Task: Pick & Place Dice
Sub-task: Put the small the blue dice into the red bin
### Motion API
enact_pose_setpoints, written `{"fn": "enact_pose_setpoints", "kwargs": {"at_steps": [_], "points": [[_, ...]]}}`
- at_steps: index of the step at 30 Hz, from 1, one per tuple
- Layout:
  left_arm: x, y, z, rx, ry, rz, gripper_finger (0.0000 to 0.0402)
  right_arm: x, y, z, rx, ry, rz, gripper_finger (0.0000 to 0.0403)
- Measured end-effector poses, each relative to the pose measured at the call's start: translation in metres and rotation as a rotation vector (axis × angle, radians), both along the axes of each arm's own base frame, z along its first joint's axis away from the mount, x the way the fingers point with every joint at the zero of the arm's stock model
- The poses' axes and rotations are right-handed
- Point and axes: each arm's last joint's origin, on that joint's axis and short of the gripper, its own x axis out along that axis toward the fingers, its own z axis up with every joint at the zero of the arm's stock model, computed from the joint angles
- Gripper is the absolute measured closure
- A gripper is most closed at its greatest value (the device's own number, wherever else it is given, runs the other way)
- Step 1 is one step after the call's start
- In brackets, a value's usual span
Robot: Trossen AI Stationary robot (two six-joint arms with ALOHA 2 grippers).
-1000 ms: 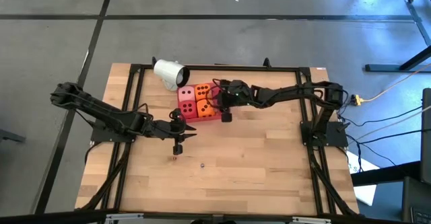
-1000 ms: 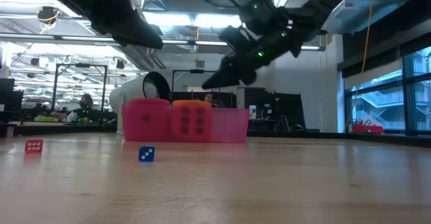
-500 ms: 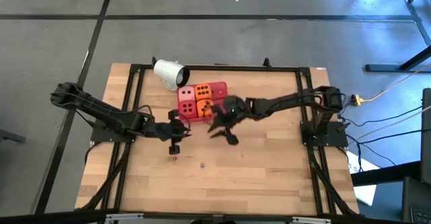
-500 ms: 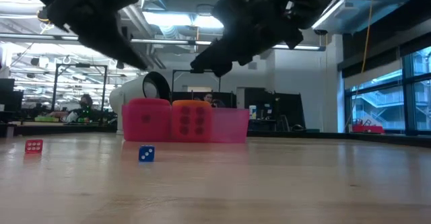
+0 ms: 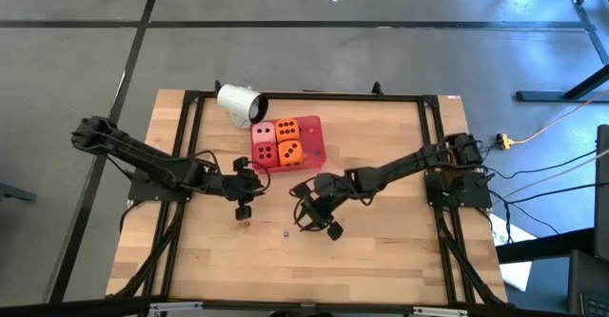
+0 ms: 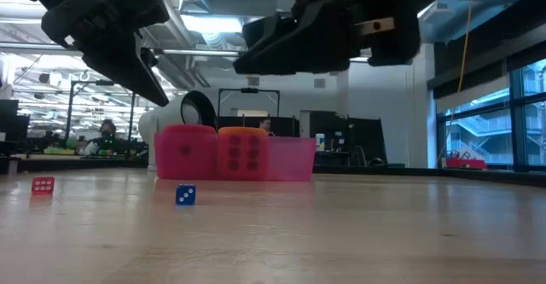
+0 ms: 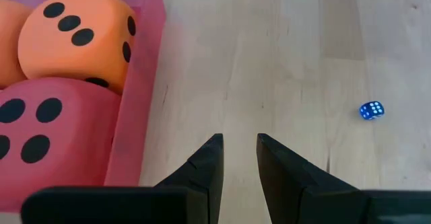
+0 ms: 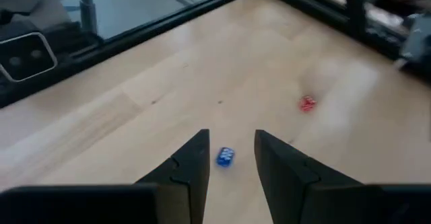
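The move I'm weighing turns on the blue die (image 8: 225,157). In the right wrist view it sits dead ahead of the right claw (image 8: 230,138), showing in the gap between the two fingers and a little beyond their tips. The fingers are apart with nothing between them. A cube has no long axis, so I'd judge no wrist turn is needed, only a drop forward and down.

In the high view the blue die lies on the bare counter (image 5: 381,250) at lower centre, just left of the right claw. The red die (image 5: 246,223) lies further left, just below the left claw (image 7: 239,142). So I judge the right arm better lined up on blue and the left nearer to red.

The left claw hangs beside the pink tray (image 7: 138,116), its fingers narrowly apart and empty. From there the blue die is well off to one side.

The four big dice (image 5: 276,142) sit packed in that tray at upper centre, next to the tipped white cup (image 5: 238,103).
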Motion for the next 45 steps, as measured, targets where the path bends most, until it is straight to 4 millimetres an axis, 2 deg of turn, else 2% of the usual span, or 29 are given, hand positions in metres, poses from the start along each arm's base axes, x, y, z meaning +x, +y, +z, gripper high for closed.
{"fn": "enact_pose_setpoints", "kwargs": {"at_steps": [4, 7, 14, 18, 22, 45], "points": [[0.0, 0.0, 0.0, 0.0, 0.0, 0.001, 0.0315, 0.005, 0.014, -0.011, 0.064, -0.009, -0.005, 0.0285], [0.0, 0.0, 0.0, -0.009, -0.002, 0.01, 0.0315, 0.011, 0.021, -0.028, 0.097, -0.019, -0.034, 0.0285], [0.0, 0.0, 0.0, -0.081, -0.012, 0.066, 0.0315, 0.027, 0.026, -0.065, 0.152, 0.047, -0.281, 0.0285], [0.0, 0.0, 0.0, -0.079, -0.01, 0.066, 0.0315, 0.039, 0.03, -0.07, 0.187, 0.062, -0.255, 0.0285], [0.0, 0.0, 0.0, -0.078, -0.008, 0.067, 0.0315, 0.043, 0.032, -0.079, 0.178, 0.099, -0.244, 0.0285], [0.0, 0.0, 0.0, -0.076, -0.006, 0.068, 0.0315, 0.037, 0.03, -0.09, 0.157, 0.22, -0.255, 0.0285]]}}
